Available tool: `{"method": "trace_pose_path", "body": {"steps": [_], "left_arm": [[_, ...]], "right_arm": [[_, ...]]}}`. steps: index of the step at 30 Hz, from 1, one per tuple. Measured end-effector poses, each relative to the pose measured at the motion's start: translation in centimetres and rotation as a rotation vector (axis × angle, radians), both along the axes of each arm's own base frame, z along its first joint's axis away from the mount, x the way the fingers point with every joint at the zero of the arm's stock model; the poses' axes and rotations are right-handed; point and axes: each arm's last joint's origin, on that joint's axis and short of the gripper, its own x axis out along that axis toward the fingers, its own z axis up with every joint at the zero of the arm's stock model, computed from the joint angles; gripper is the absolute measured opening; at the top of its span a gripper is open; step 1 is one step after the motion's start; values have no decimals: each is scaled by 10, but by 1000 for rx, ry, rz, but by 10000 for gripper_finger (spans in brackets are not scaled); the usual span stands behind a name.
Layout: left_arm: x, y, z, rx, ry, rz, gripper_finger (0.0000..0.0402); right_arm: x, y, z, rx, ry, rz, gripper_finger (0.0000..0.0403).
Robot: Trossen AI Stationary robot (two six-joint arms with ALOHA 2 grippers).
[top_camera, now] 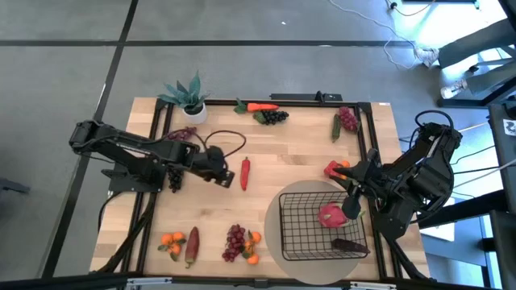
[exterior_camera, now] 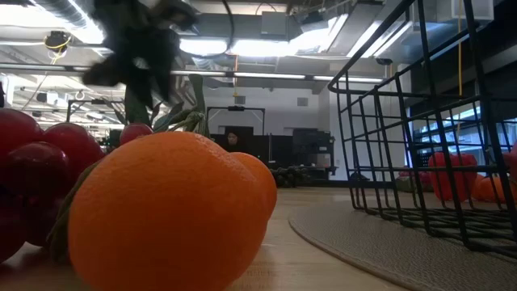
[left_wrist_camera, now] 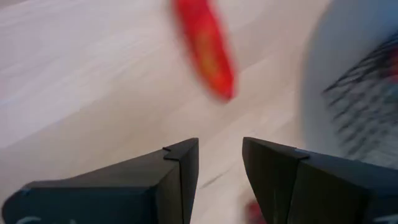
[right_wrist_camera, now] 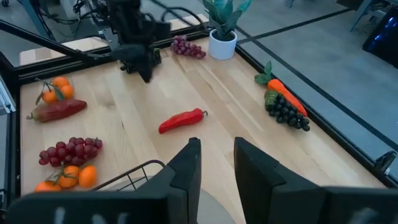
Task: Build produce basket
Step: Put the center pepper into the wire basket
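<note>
We see the black wire basket [top_camera: 322, 228] sitting on a round grey mat [top_camera: 278, 211] on the right side of the wooden table [top_camera: 274, 153]. Inside it lie a pink dragon fruit [top_camera: 330, 215] and a long dark eggplant. The right gripper [top_camera: 352, 208] hangs high over the table, and its fingers [right_wrist_camera: 189, 163] stand a little apart with nothing between them. The left gripper [top_camera: 228, 174] is above the table, left of its middle, its fingers spread with nothing in them, right next to a long red pepper [top_camera: 245, 171]. Other food is lying all around. A carrot [top_camera: 260, 106] and dark grapes [top_camera: 274, 117] sit along the far edge, near a little potted plant [top_camera: 191, 96]. Red grapes [top_camera: 347, 119] and a green pepper [top_camera: 335, 127] lie in the far right corner. A red pepper [top_camera: 333, 169] and an orange lie just beside the mat. Near the front edge we see oranges [top_camera: 172, 239], a reddish potato [top_camera: 192, 246], and more red grapes [top_camera: 234, 242] with oranges [exterior_camera: 174, 214] touching them.
</note>
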Motion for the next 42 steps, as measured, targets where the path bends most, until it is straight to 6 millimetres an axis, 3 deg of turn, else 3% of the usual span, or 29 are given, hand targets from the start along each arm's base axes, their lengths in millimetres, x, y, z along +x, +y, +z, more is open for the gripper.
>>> {"method": "trace_pose_path", "body": {"steps": [5,17,30,42], "left_arm": [[8,15,-7,9,-115,26,112],[35,38,-37,24,-128,62,112],[49,2,-66,27,-64,-29,112],[50,-23,-63,117,-120,-61,112]], "right_arm": [[0,0,0,0,-2,-1,80],[7,-8,-1,-31,32,-21,80],[23,-27,-3,-71,153,-36,80],[25,-30,-3,-70,170,-37,80]]}}
